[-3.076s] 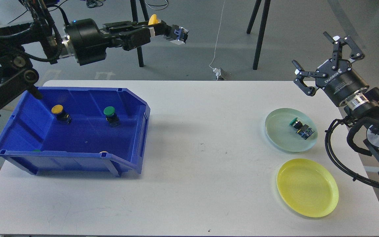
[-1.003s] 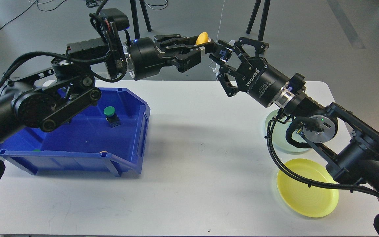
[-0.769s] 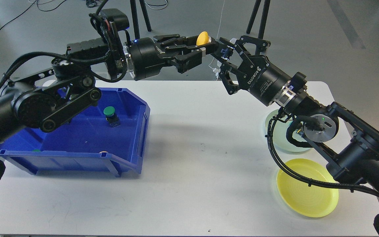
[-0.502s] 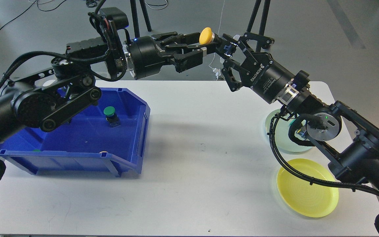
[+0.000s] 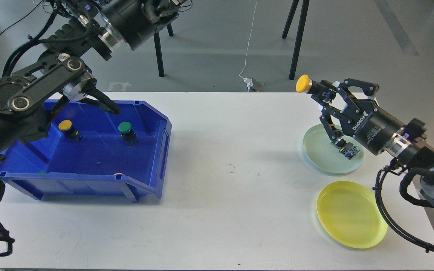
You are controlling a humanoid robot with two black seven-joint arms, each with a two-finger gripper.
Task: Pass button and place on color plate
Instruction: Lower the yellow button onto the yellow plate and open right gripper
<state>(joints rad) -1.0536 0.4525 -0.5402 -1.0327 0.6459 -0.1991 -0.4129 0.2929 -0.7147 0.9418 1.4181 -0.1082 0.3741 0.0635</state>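
Observation:
My right gripper is shut on a yellow-capped button and holds it in the air above the far right of the table, just behind the pale green plate. A button with a blue base lies on that plate, partly hidden behind my gripper. The yellow plate lies bare in front of it. My left arm is raised at the top left; its gripper is cut off by the top edge.
A blue bin stands on the left of the white table. It holds a yellow button and a green button. Black stand legs rise behind the table.
The yellow button has passed from my left gripper to my right. My right arm has carried it right and down toward the plates. My left arm has pulled back up and left.

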